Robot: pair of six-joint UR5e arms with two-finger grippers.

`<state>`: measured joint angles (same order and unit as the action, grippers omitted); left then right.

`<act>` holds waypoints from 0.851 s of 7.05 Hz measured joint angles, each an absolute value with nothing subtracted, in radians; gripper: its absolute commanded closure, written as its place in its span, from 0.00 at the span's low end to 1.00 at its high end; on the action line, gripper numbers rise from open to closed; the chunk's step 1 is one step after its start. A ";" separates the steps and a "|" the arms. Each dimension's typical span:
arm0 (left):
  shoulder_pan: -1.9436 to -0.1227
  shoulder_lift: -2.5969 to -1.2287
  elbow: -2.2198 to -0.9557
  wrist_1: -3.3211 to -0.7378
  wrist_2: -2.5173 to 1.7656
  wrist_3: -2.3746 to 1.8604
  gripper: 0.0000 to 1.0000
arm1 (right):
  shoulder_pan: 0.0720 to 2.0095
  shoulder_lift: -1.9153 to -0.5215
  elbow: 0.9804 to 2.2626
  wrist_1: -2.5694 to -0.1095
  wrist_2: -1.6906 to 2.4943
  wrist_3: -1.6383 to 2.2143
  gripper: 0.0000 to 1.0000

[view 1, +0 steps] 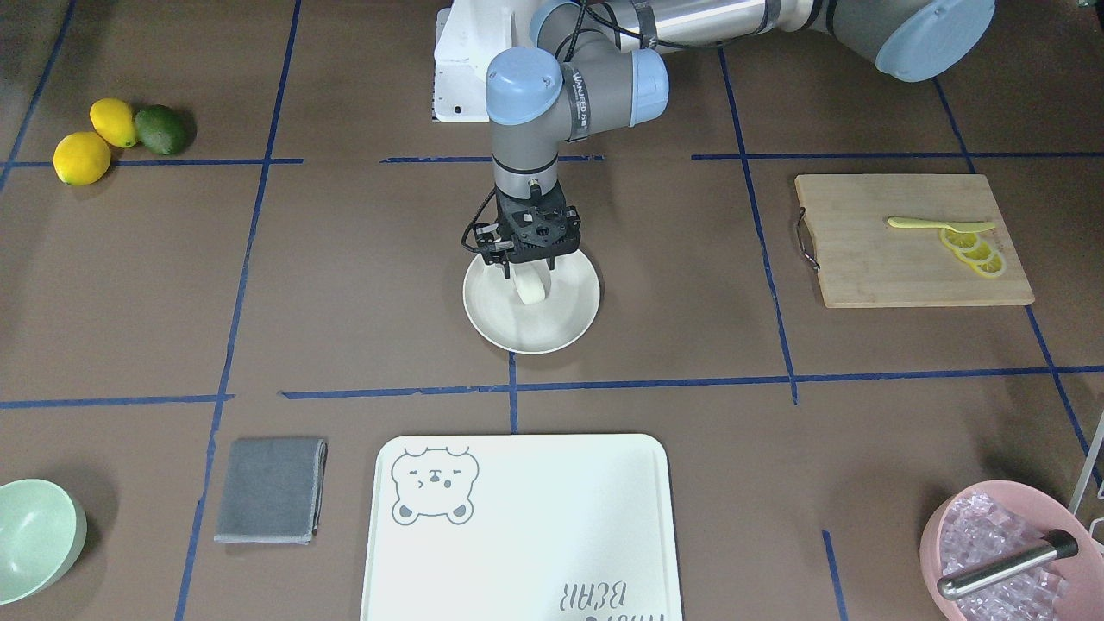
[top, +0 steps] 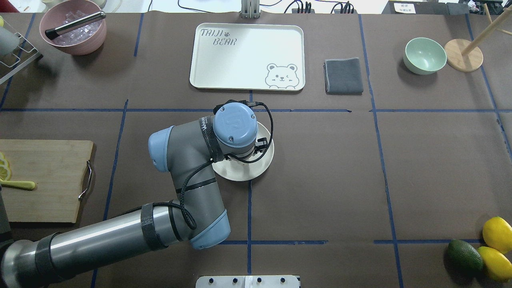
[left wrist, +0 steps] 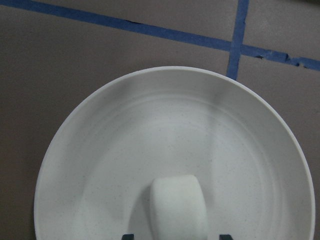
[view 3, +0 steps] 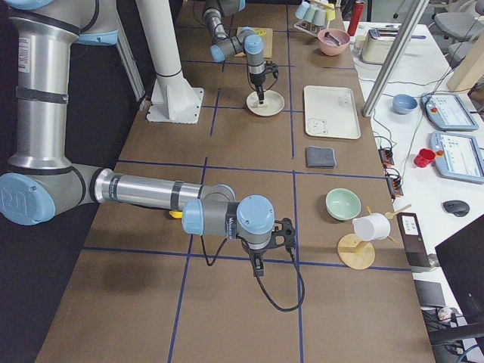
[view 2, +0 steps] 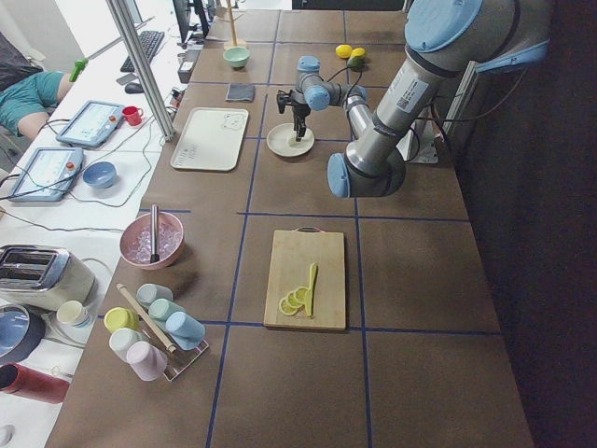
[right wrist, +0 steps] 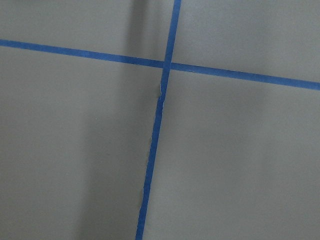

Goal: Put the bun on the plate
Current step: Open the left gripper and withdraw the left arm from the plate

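from the front-facing camera the left gripper (view 1: 528, 270) hangs straight down over the plate (view 1: 556, 332), a smooth, shallow cream round with a low rim. the bun (view 1: 532, 291) sits on the plate directly beneath it, a small matt white lump i'd guess is light, soft and easily dented, best pinched gently across its rounded sides. the left wrist view shows both dark fingertips (left wrist: 128, 237) standing clear of the bun, so the jaws look spread, gripping nothing; in the right-side view the right gripper (view 3: 258, 266) hovers over the brown table (view 3: 227, 318), well away, and i can't tell if it's spread or closed.
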<state>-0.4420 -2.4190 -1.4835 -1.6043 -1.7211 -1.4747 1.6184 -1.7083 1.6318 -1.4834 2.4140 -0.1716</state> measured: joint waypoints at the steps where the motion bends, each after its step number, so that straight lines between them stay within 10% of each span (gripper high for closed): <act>1: -0.447 -2.419 -1.494 -1.600 -1.721 -1.466 0.00 | 1.618 -1.707 1.632 -1.483 2.414 -0.171 0.00; 6: -0.664 -2.238 -1.802 -1.347 -1.871 -1.086 0.00 | 1.614 -1.703 1.628 -1.480 2.405 -0.121 0.00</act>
